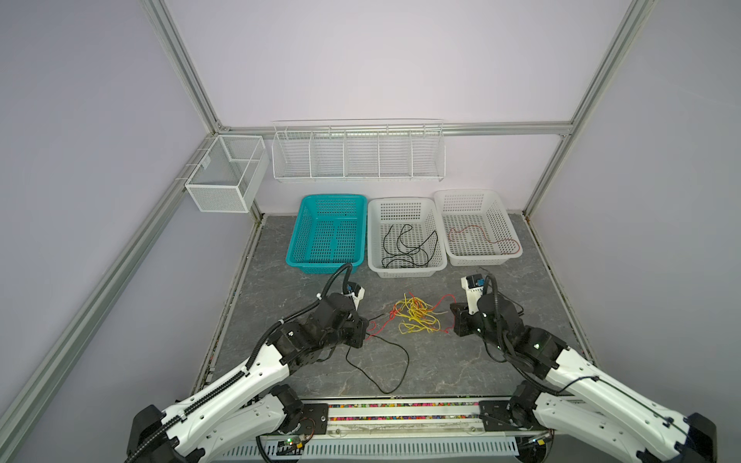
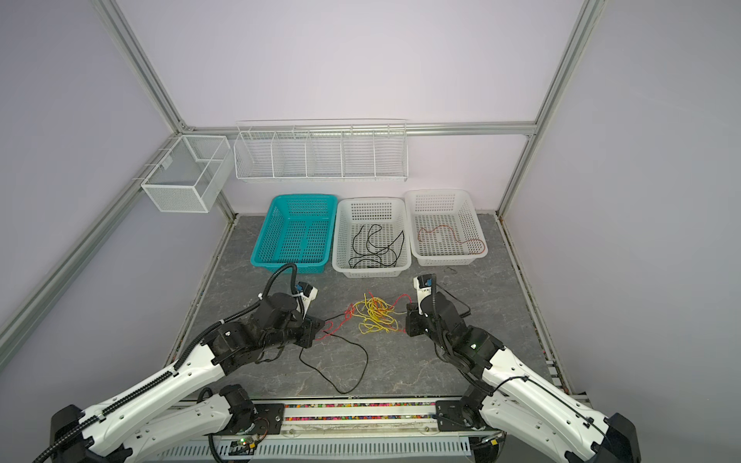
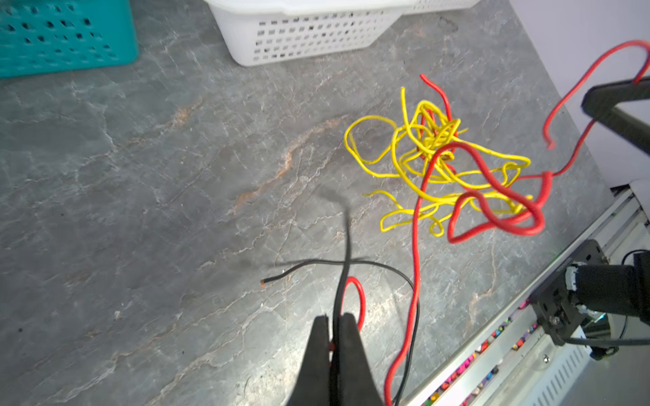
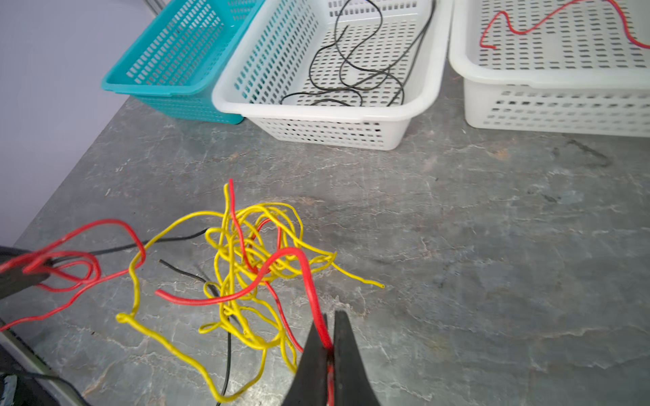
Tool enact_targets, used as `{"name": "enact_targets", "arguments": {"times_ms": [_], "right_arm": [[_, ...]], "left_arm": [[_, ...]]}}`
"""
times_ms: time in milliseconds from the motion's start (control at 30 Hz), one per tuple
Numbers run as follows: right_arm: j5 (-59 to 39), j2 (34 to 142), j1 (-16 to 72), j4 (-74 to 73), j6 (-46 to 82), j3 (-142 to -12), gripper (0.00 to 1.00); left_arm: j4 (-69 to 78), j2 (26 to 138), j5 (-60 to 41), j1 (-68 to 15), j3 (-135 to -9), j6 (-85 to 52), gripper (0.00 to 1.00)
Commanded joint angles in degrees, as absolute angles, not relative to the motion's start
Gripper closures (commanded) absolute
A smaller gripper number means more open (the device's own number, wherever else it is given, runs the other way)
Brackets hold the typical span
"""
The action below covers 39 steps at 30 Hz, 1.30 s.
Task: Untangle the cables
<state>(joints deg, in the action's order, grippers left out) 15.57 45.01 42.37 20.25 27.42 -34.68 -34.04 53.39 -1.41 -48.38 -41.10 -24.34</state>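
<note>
Presently, at far left, the teal basket (image 1: pixel 333 197) is sitting on the grey table (image 1: pixel 481 360) with nothing showing inside it. Nearer, the left gripper (image 3: pixel 336 320) is hovering low over the table, its fingers (image 3: pixel 318 351) clenching a loose black cable (image 3: pixel 343 298); a bit of red is also showing between the pads, and red loops (image 4: pixel 70 267) are hanging at its tips. Just right of it, that black cable is trailing down into a wide loop lying on the table toward the near edge in both top views (image 1: pixel 407 360) (image 2: pixel 367 356). Between the two grippers, the yellow cables (image 1: pixel 417 316) are lying in a knotted heap on the table, with red strands threading through them. Behind the heap, the middle white basket (image 1: pixel 407 200) is holding several black cables (image 4: pixel 365 75), coiled loosely on its floor. Right of the heap, the right gripper (image 4: pixel 330 316) is gripping a red cable (image 4: pixel 302 260) tight between its pads; this cable is arching up to a free end, and running down from the pads into the yellow knot. Whether it is the same wire as the red loops at the left gripper, cannot tell. At far right, the right white basket (image 1: pixel 465 192) is holding one red wire (image 4: pixel 522 33), lying in a wavy line.
</note>
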Motion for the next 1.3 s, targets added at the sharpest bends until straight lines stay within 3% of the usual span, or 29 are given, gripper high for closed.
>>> {"name": "enact_targets", "arguments": {"times_ms": [0,400,600,700,867,933,1033,1167,1267], "right_arm": [[18.47,43.07,39.07,22.64,31.14,-33.87,0.94],[9.52,43.6,23.7,29.84,31.79,-34.31,0.94],[3.57,51.98,23.82,31.73,26.61,-37.0,0.94],[4.3,52.42,23.74,31.37,26.68,-37.44,0.94],[-6.94,52.56,26.92,26.42,24.67,-39.08,0.94],[-5.86,54.31,29.41,27.47,23.72,-40.6,0.93],[-4.35,54.73,31.59,28.16,22.18,-41.56,0.84],[-9.66,52.3,33.46,25.53,21.22,-41.89,0.55],[-11.48,50.95,36.13,23.74,20.08,-42.44,0.44]], "left_arm": [[-40.62,55.08,-0.07,-48.2,-44.99,-23.49,1.0],[-42.82,55.04,4.61,-47.46,-45.57,-23.2,1.0],[-39.41,54.29,0.89,-47.46,-45.26,-23.38,1.0],[-40.02,56.38,-1.06,-47.46,-46.13,-23.25,1.0],[-39.8,59.23,-1.72,-47.46,-46.74,-23.11,1.0],[-38.29,59.23,-3.13,-47.46,-46.67,-23.36,1.0],[-36.5,59.41,-6.04,-47.41,-46.84,-23.81,1.0],[-35.26,60.14,-8.72,-47.46,-46.97,-24.95,1.0],[-34.33,60.96,-10.81,-47.44,-46.8,-25.78,1.0]]}}
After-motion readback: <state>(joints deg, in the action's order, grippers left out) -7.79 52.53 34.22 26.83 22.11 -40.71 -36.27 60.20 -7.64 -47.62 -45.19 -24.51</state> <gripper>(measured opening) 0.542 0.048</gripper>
